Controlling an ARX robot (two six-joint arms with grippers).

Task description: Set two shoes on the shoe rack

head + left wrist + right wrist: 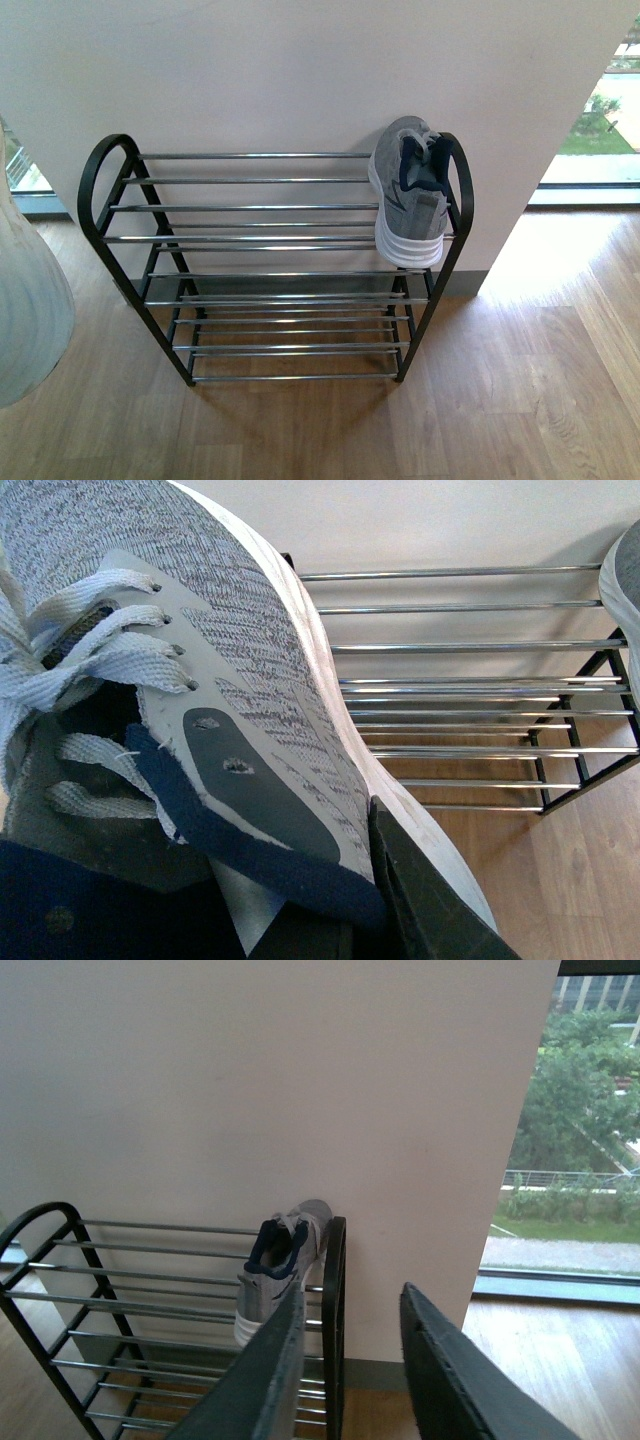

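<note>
One grey knit sneaker lies on the top tier of the shoe rack, at its right end with the toe toward the wall. The other sneaker fills the left wrist view, held off the floor in front of the rack. My left gripper is shut on its navy collar, with one dark finger against the outer side. My right gripper is open and empty, well back in front of the rack's end upright and short of the racked sneaker. Neither arm shows in the front view.
A white wall stands right behind the rack. Wooden floor stretches in front and to the right. A window lies to the right of the wall. A pale blurred shape covers the front view's left edge.
</note>
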